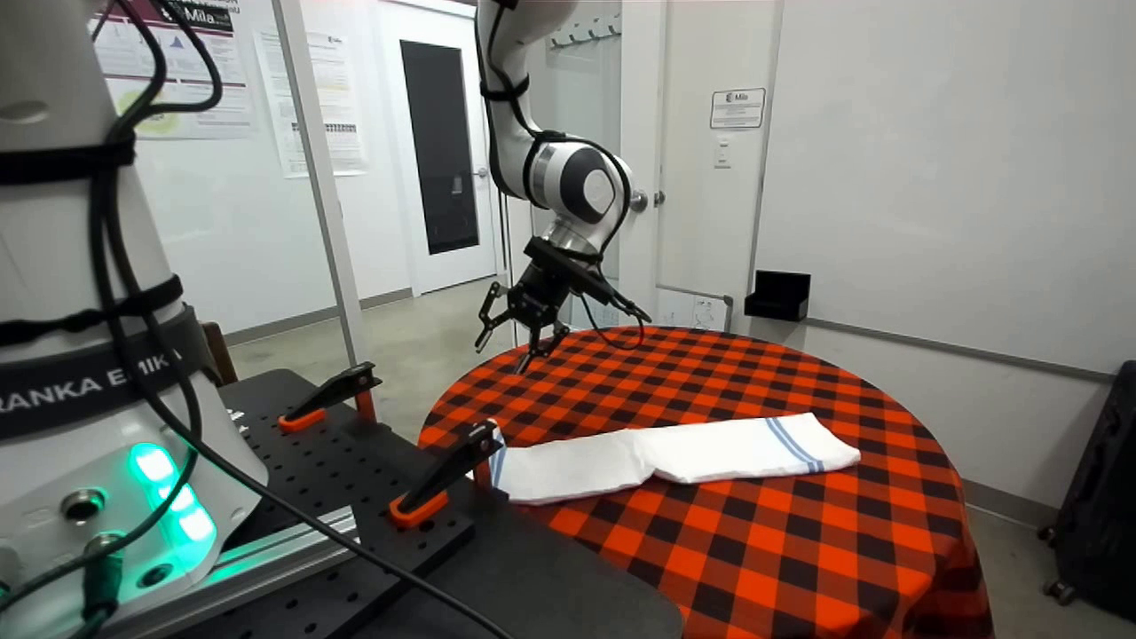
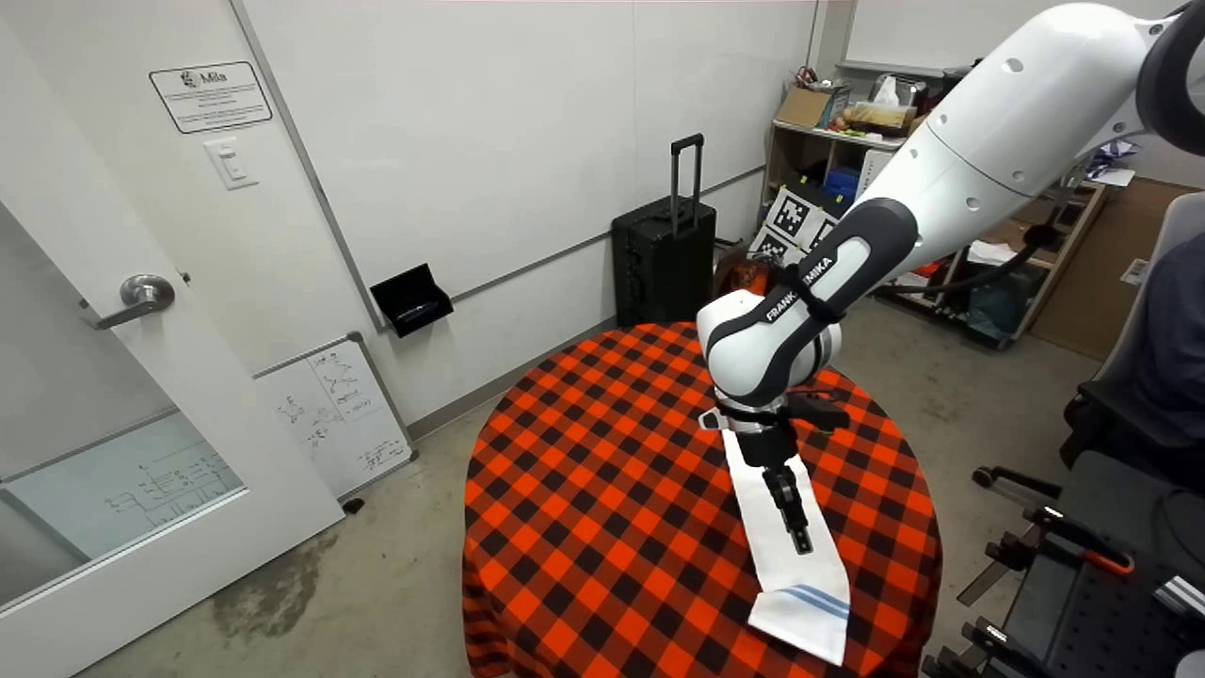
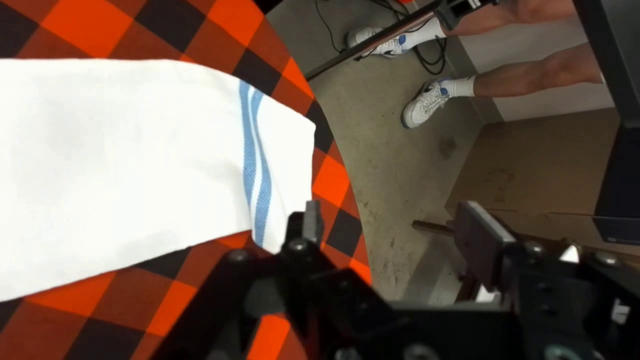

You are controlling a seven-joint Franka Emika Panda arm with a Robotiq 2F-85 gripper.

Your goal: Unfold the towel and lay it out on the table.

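Two fingers (image 3: 477,240) spread well apart, nothing pinched; end effector (image 1: 501,357) hangs free, no contact with the towel (image 1: 737,448) to be seen. Towel on the worktop (image 1: 710,382), a long narrow strip, kinked near mid-length, on the side facing the black base plate (image 1: 355,461). Long axis runs from the nearer striped end (image 2: 800,626) off toward the black suitcase (image 2: 664,268). Only one arm (image 2: 941,207), so no choice of reach; that striped end looks to be the part closest to the end effector. Wrist view gives the relation that matters: striped end appears just beside one finger, its corner partly covered by it, while the gap shows the worktop's rim and floor (image 3: 400,200). Opening lies roughly along the towel's long axis. Judgement: set this way, the fingers suit a bite on the short hem better than on a long side; to lift a layer sideways, a turn would likely be needed, then a shift towel-ward and down. Height is hard to read: in an exterior view the fingertips (image 2: 803,543) overlap the towel, possibly by line of sight alone.
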